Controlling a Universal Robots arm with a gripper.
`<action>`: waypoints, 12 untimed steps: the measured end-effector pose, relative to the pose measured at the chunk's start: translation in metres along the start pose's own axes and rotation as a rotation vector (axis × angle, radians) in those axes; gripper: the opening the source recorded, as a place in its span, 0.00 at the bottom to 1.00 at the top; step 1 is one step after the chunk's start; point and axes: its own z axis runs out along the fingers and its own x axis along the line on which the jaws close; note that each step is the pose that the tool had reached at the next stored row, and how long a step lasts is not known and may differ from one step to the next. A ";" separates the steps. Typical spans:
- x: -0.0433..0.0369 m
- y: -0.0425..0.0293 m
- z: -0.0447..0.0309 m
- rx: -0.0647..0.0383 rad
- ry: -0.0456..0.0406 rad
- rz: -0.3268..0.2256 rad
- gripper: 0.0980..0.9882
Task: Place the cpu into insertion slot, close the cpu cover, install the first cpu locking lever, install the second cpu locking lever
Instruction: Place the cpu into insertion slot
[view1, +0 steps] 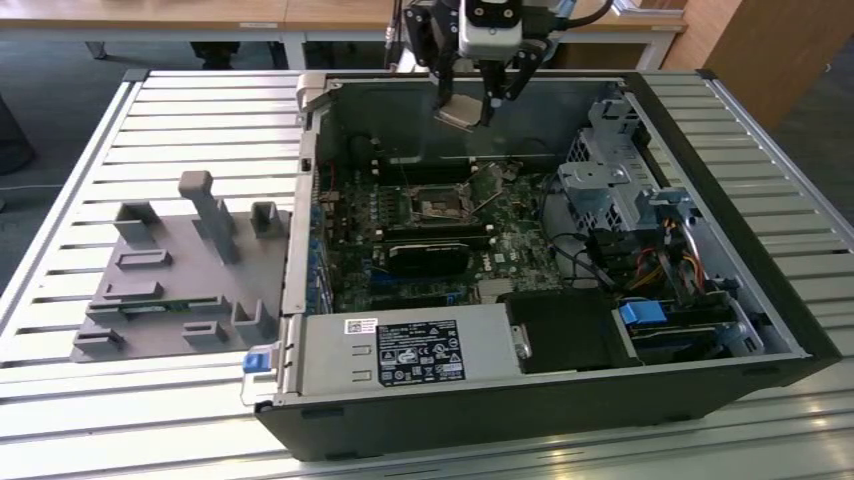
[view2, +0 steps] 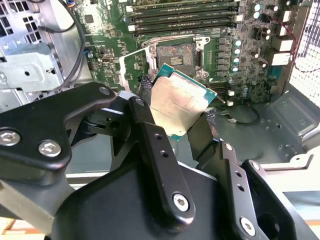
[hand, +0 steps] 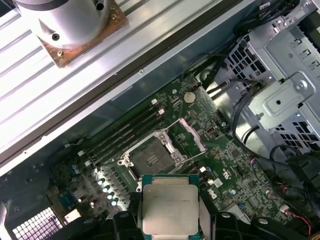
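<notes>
Black gripper (view2: 177, 102) pinches flat square silver-topped cpu (hand: 170, 207) above motherboard (hand: 222, 167).

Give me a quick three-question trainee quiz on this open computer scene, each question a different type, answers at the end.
1. True or false: the flat square silver-topped cpu already sits in the square black insertion slot.
2. The black end effector holds: A) the cpu, B) a screwdriver, C) nothing.
3. Fill in: the thin silvery metal cpu cover stands ____.
Key: 1 false; 2 A; 3 open.
</notes>
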 end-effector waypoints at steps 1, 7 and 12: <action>0.0000 0.0000 0.0001 0.000 -0.0007 0.008 0.49; 0.0000 -0.0001 0.0005 -0.001 -0.0045 0.054 0.49; 0.0000 -0.0001 0.0009 -0.001 -0.0077 0.091 0.49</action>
